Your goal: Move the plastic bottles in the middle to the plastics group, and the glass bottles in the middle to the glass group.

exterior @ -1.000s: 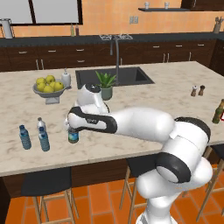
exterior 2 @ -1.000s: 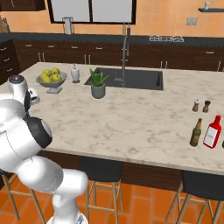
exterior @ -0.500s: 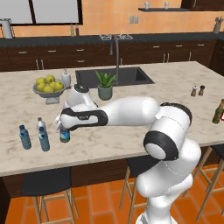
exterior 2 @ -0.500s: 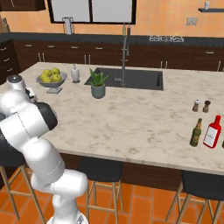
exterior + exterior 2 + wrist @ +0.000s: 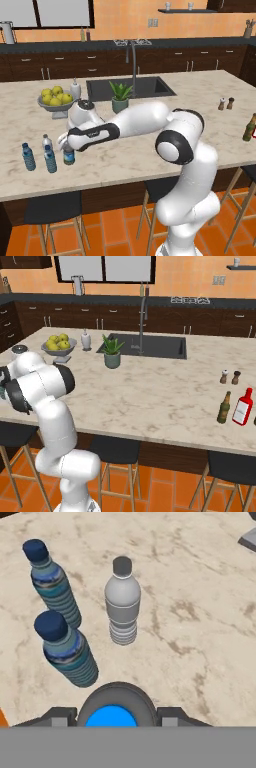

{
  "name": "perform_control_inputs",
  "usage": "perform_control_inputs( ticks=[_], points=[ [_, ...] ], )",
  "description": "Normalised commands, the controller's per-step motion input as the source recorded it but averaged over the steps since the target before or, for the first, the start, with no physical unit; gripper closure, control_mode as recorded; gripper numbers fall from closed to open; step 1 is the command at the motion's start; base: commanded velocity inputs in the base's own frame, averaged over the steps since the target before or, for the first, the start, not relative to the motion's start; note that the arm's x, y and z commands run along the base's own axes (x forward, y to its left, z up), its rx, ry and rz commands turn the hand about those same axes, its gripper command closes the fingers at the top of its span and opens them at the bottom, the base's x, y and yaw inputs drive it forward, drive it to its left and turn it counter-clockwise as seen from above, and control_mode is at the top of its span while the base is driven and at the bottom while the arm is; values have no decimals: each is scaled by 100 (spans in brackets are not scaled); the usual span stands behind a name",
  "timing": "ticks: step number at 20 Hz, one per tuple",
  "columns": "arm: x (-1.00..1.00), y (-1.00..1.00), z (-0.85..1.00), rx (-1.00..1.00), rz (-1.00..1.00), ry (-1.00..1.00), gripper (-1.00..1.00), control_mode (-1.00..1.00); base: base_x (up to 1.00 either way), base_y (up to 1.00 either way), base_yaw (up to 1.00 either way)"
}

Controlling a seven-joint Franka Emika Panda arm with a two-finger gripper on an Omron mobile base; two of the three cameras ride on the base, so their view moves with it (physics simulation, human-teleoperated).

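Bottle with blue cap (image 5: 111, 717) sits pinched between the jaws, its cap showing right between the two dark fingertips (image 5: 59, 716) in the hand view; in the left base view this bottle (image 5: 69, 155) stands low over the marble desk (image 5: 150, 145), under the gripper (image 5: 68, 146). Just beyond the jaws stands the plastics group: a clear whitish bottle (image 5: 122, 602) ahead, and two blue-tinted bottles (image 5: 66, 649) ahead to one side. Well away from the jaws, at the desk's far end, stands an olive-green glass bottle (image 5: 224, 407) beside a red bottle (image 5: 242, 407).
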Motion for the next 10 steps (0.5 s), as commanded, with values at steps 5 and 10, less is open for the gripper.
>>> perform_control_inputs(
  ticks=[5, 10],
  points=[
    [23, 19, -25, 0, 0, 0, 100, -100, 0, 0, 0],
    [17, 8, -21, 0, 0, 1, 100, -100, 0, 0, 0]
  ],
)
